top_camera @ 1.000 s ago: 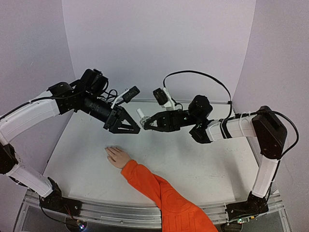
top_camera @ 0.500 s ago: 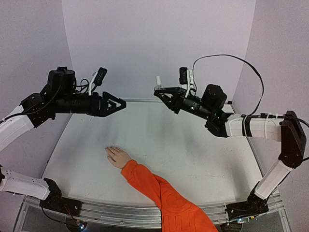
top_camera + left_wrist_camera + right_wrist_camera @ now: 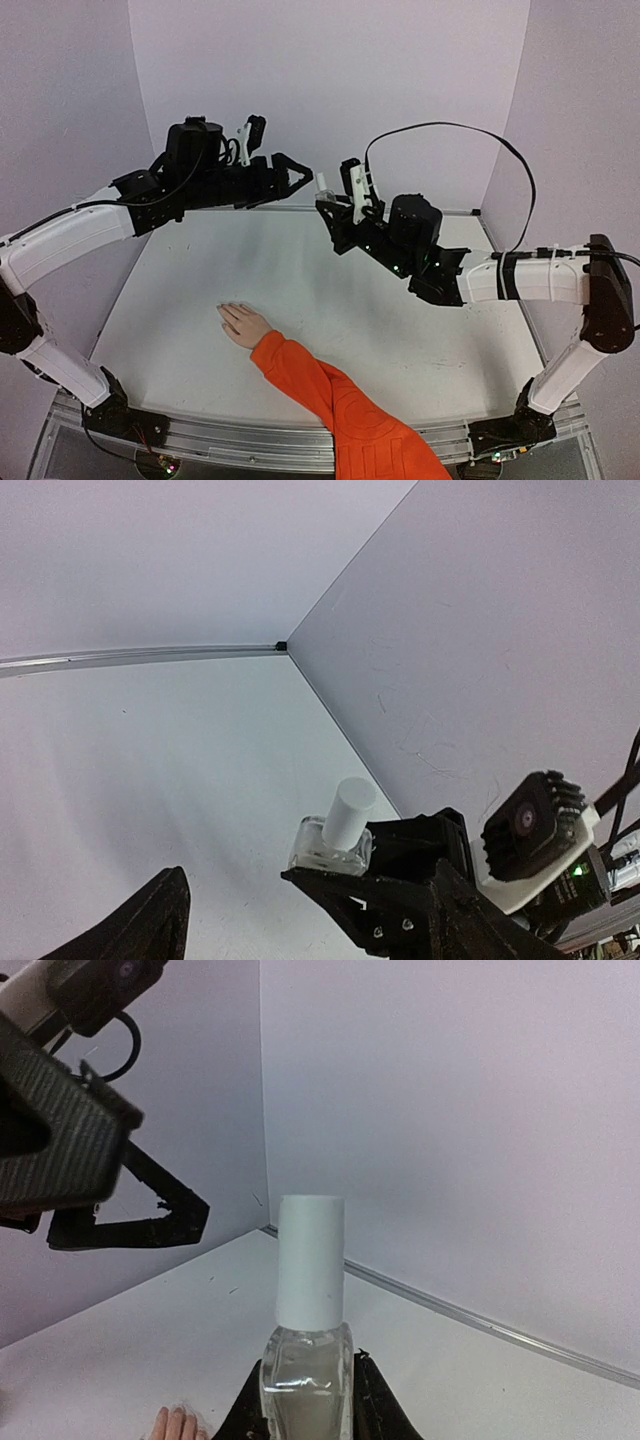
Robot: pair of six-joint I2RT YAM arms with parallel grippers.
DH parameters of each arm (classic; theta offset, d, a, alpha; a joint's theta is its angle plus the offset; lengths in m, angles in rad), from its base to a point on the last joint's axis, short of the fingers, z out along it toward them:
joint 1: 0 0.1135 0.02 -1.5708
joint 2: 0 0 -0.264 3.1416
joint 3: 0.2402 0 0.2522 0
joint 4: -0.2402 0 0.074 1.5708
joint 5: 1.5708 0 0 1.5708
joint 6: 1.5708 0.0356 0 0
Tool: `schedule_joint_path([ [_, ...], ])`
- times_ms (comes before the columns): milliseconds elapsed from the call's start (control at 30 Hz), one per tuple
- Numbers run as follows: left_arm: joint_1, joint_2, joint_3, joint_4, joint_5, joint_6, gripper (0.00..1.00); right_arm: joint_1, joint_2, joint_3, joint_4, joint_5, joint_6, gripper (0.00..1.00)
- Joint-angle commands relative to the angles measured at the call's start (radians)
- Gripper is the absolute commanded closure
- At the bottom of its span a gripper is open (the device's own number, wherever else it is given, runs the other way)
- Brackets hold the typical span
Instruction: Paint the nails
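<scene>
- the nails (image 3: 226,313) are too small for you to make out; they tip the pale hand (image 3: 245,326) lying flat on the table (image 3: 420,340), left of centre and fingers pointing to the far left.
- an orange sleeve (image 3: 340,410) runs from that hand's wrist to the near edge.
- in the right wrist view you see only the fingertips (image 3: 175,1425) at the bottom edge.
- well apart from the hand, up in the air over the far side of the table, your right gripper (image 3: 328,203) is clamped on a small clear bottle (image 3: 305,1370), held upright, its white cap (image 3: 310,1260) on.
- your left gripper (image 3: 300,178) hangs just beside the cap, not touching it; its jaws stand apart with nothing between them, both fingers (image 3: 150,925) showing low in its own view.
</scene>
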Motion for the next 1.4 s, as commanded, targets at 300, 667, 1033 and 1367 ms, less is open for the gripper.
schedule_joint_path([
  [300, -0.015, 0.131, 0.18, 0.064, 0.028, -0.006, 0.42, 0.035, -0.011, 0.046, 0.058, 0.069, -0.131, 1.0],
  [667, -0.037, 0.169, 0.2, 0.064, 0.06, 0.013, 0.69, 0.04, -0.015, 0.054, 0.05, 0.078, -0.137, 1.0],
  [1033, -0.041, 0.153, 0.112, 0.065, 0.173, 0.057, 0.94, 0.039, -0.064, 0.054, 0.047, -0.013, -0.108, 1.0],
  [1367, -0.03, 0.086, 0.026, 0.082, 0.741, 0.363, 1.0, -0.156, -0.123, 0.089, 0.067, -1.136, 0.192, 1.0],
])
